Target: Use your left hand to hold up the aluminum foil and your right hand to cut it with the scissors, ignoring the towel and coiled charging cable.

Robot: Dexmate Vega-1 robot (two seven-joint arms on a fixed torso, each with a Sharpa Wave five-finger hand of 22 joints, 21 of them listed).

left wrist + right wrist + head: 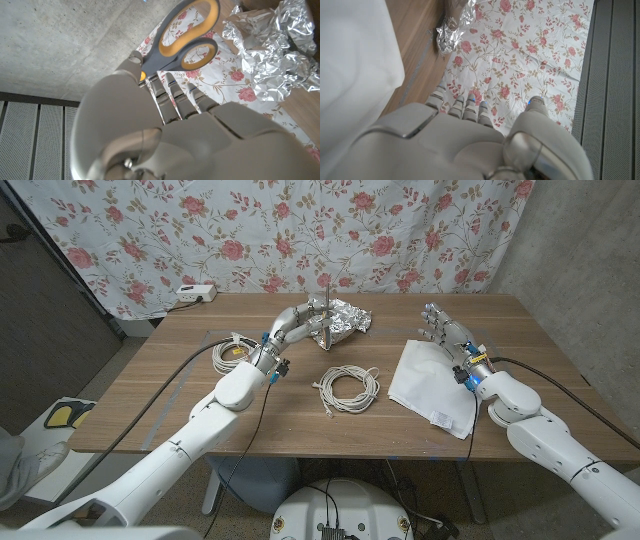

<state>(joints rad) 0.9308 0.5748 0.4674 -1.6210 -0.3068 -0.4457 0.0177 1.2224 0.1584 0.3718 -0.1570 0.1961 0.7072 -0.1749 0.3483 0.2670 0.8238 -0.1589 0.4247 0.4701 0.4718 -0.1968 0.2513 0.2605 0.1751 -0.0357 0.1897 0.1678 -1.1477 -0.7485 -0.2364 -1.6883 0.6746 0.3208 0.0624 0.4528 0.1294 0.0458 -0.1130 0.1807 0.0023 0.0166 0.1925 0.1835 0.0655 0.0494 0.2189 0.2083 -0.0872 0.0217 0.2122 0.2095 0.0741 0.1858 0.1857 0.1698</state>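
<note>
The crumpled aluminum foil [343, 320] lies at the back middle of the table, and shows as foil [275, 50] and foil [451, 31] in the wrist views. My left hand [303, 326] is right beside it and holds the scissors [189, 36] by their blades, near the pivot, with the grey and yellow handles free. A thin blade tip [325, 288] sticks up above the hand. My right hand [441, 330] is raised over the far edge of the white towel [432, 380], fingers spread and holding nothing. It stands well apart from the foil.
A coiled white charging cable [347, 387] lies at the table's middle, in front of the foil. Another white cable coil [229, 354] sits by my left forearm. A power strip [195, 293] rests at the back left edge. A flowered curtain hangs behind.
</note>
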